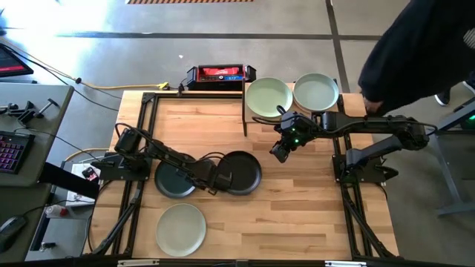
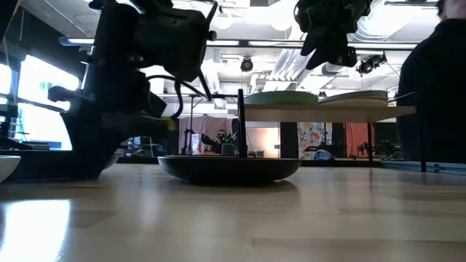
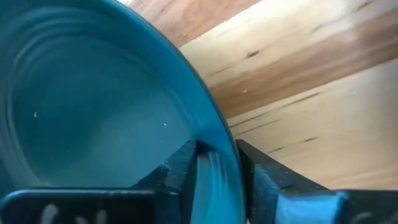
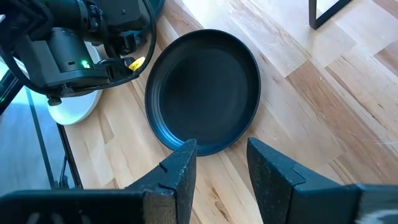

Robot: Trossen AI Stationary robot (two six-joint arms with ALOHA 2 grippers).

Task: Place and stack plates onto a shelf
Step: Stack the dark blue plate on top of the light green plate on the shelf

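The left gripper (image 3: 217, 171) had its fingers straddling the rim of the dark teal plate (image 1: 175, 180) lying flat on the table (image 1: 312, 215), while the right gripper (image 1: 282, 148), open and empty, hovered above bare table near the shelf (image 2: 364, 109).

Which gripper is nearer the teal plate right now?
Left. The left gripper has its fingers astride the rim of the teal plate, closing on it. The right gripper hangs open above the table, well off by the shelf.
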